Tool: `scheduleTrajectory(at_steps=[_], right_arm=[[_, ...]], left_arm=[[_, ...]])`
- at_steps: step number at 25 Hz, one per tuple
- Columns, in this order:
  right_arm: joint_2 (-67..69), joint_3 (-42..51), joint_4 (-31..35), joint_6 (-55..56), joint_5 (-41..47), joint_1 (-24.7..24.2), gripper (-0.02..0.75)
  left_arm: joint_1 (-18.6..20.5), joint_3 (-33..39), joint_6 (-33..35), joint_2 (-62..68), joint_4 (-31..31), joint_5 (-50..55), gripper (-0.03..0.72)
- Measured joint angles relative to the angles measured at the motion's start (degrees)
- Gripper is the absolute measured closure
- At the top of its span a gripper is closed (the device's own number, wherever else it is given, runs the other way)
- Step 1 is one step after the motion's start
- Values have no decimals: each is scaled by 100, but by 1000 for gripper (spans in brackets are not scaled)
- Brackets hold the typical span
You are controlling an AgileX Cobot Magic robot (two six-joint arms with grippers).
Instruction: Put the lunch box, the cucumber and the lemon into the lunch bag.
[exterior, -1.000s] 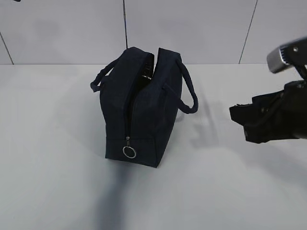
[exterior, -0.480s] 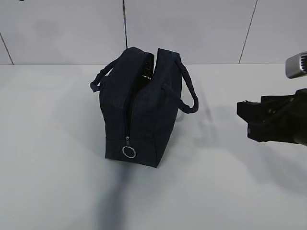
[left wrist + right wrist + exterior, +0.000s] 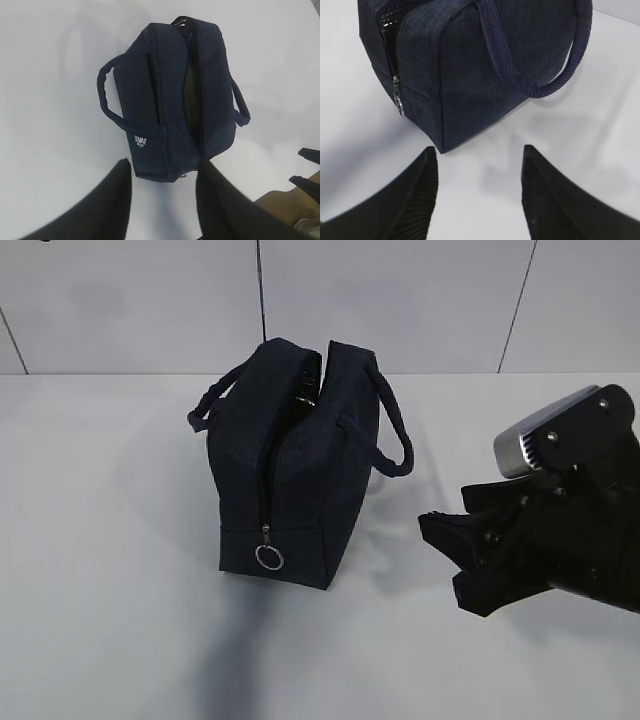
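The navy lunch bag (image 3: 290, 470) stands on the white table with its zip open on top and its ring pull (image 3: 269, 557) at the near end. From above, in the left wrist view, the bag (image 3: 165, 90) shows something dull green (image 3: 191, 95) through the gap; I cannot tell what it is. The lunch box, cucumber and lemon are not visible as such. My left gripper (image 3: 164, 167) hangs open and empty above the bag's end. My right gripper (image 3: 447, 558) is open and empty, low to the right of the bag (image 3: 470, 65), apart from it.
A loop handle (image 3: 540, 85) droops from the bag's right side towards my right gripper (image 3: 479, 150). White wall panels (image 3: 400, 300) stand behind the table. The table edge with a brown floor (image 3: 280, 210) shows at the lower right of the left wrist view.
My right gripper has moved left and down from the right edge towards the bag. The bag has not moved.
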Motion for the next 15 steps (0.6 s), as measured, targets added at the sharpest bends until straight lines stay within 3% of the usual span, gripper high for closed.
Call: scheduleTrajectory(at_steps=[5,11,15], right_arm=[[240,0,-570,517,-592,13,335],[802,0,-2723,1962,-1976,13,335],[1311,0,-3059,2460,-2493,13,335]], left_arm=[[0,0,0,0,0,0,380],[0,0,-4,0,0,0,380],[0,0,-4,0,0,0,380]])
